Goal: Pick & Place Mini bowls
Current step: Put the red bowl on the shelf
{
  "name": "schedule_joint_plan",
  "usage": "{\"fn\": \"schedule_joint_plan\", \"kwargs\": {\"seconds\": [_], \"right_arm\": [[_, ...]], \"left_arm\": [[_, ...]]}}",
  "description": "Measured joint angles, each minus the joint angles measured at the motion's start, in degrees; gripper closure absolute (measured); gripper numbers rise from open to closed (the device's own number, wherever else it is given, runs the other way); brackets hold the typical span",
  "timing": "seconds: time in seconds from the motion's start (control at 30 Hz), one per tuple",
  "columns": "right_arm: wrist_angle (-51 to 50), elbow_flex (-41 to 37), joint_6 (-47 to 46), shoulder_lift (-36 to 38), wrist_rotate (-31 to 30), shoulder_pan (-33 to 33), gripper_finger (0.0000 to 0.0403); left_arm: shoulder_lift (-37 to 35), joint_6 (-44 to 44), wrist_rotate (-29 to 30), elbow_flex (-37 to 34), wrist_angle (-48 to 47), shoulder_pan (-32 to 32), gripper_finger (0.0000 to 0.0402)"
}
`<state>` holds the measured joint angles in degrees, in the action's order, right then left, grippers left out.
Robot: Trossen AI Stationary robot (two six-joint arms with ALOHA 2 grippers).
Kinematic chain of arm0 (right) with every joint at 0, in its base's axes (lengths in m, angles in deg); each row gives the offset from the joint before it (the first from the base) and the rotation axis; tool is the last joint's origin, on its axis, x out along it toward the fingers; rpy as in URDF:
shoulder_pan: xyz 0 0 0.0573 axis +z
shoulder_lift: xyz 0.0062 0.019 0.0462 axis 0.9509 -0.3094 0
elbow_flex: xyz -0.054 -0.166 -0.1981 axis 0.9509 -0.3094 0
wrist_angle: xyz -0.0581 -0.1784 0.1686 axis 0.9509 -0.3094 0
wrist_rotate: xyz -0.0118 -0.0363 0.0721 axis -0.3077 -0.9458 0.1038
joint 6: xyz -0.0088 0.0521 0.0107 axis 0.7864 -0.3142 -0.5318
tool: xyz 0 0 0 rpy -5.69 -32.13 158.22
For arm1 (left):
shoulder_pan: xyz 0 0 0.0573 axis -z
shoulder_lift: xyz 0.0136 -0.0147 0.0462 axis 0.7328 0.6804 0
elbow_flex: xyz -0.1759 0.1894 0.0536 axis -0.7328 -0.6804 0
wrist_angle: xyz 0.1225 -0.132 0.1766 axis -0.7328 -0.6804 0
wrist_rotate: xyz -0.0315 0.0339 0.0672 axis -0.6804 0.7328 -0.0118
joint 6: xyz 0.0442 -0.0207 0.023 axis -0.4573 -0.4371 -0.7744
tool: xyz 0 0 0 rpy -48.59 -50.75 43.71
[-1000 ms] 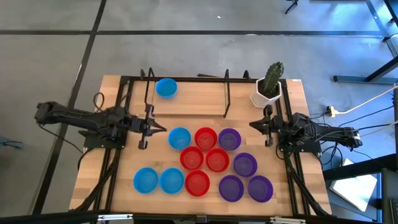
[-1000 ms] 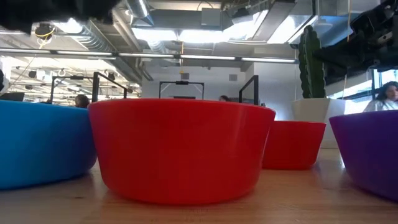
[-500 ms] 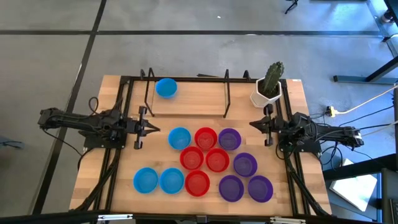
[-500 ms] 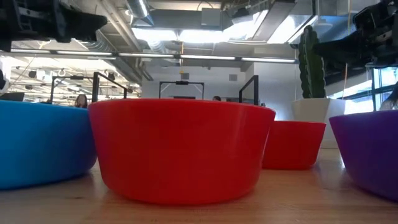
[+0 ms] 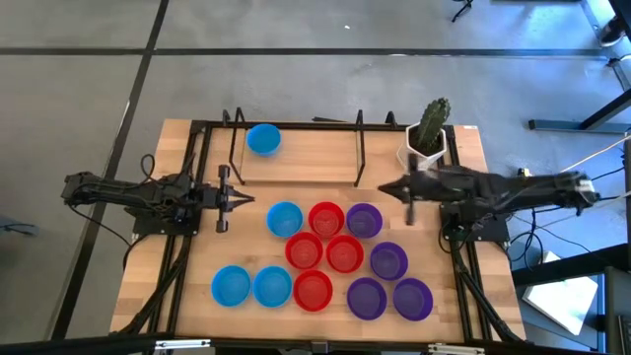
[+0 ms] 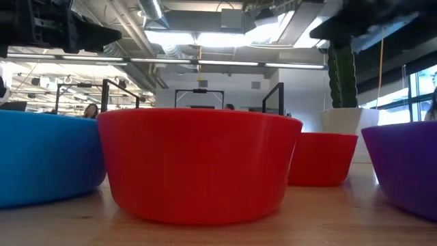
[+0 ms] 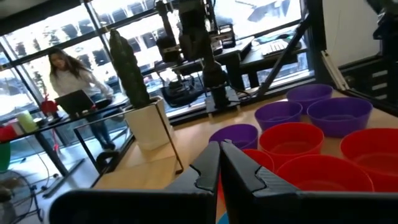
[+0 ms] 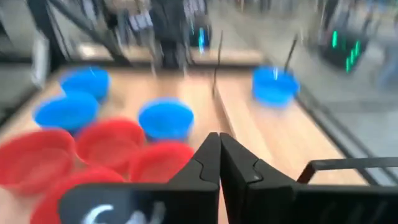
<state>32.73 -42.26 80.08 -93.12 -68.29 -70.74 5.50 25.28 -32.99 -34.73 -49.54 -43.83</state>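
Twelve mini bowls are on the worktop (image 5: 325, 163); eleven sit clustered at the near middle, and one blue bowl (image 5: 263, 138) stands apart at the far side, inside the black frame (image 5: 296, 126).

Left side: the left gripper (image 5: 233, 199) hangs above the worktop just left of the cluster, pointing at the nearest blue bowl (image 5: 284, 218). Its jaws are together and hold nothing. Two more blue bowls (image 5: 251, 286) lie at the near left edge of the cluster.

Centre: four red bowls (image 5: 325, 251) touch or nearly touch one another.

Right side: four purple bowls (image 5: 389, 276) run from mid-cluster to the near right. The right gripper (image 5: 392, 188) is extended over the worktop just right of the far purple bowl (image 5: 364, 219), near the white cactus pot (image 5: 422, 154). Its jaws are together and empty.

Assessment: if the far blue bowl marks the placing zone, one of twelve is done and eleven remain. No bowl is held at present.
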Motion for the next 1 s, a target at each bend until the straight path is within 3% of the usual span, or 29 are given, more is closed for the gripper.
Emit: {"fn": "schedule_joint_plan", "kwargs": {"seconds": [0.27,0.47,0.57,0.73,1.0], "right_arm": [[-19.46,28.06,5.98,-34.12,0.98,0.04,0.0369],[-26.96,42.86,10.45,-51.24,14.30,0.02,0.0322],[-29.14,47.88,10.94,-55.95,17.52,0.07,0.0305],[-32.26,50.75,9.93,-61.78,17.25,0.00,0.0294],[-34.49,49.81,8.08,-62.40,17.83,0.02,0.0293]], "left_arm": [[0.00,2.06,0.12,0.00,-0.23,0.00,0.0394],[0.15,2.06,0.10,0.00,-0.78,0.00,0.0392],[0.15,2.06,0.12,0.00,-1.01,0.00,0.0395],[0.17,2.08,0.13,0.00,-1.32,0.00,0.0393],[0.15,2.52,0.12,0.00,-1.28,0.00,0.0390]]}}
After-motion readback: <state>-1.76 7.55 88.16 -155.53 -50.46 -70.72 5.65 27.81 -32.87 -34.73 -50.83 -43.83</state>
